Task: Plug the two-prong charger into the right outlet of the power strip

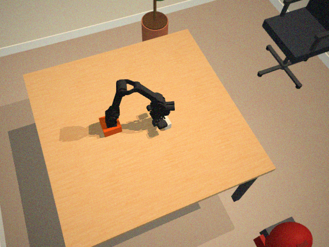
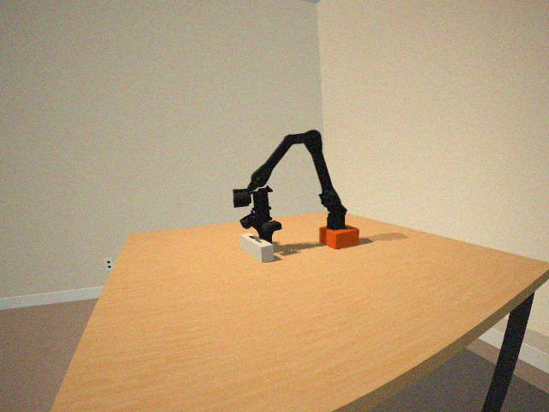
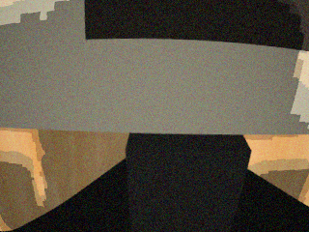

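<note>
The white power strip [image 1: 167, 122] [image 2: 267, 254] lies on the table; in the wrist view its shaded grey side [image 3: 188, 87] crosses the frame. A black area [image 3: 193, 19] lies beyond that side at the top. My gripper [image 1: 161, 123] [image 2: 266, 236] [image 3: 179, 168] is low, close against the strip's side nearer the arm base. It is shut on the dark charger [image 3: 185, 179], a block between the black fingers. The charger's front end meets the strip's lower edge in the wrist view. The strip hides the prongs there, so whether they are in an outlet cannot be told.
The arm stands on an orange base block [image 1: 112, 131] [image 2: 346, 239] on the wooden table [image 1: 164, 170] [image 2: 221, 319]. Arm shadows fall between base and strip. A potted plant [image 1: 154, 32], an office chair [image 1: 297, 34] and a red round object [image 1: 291, 236] are off the table.
</note>
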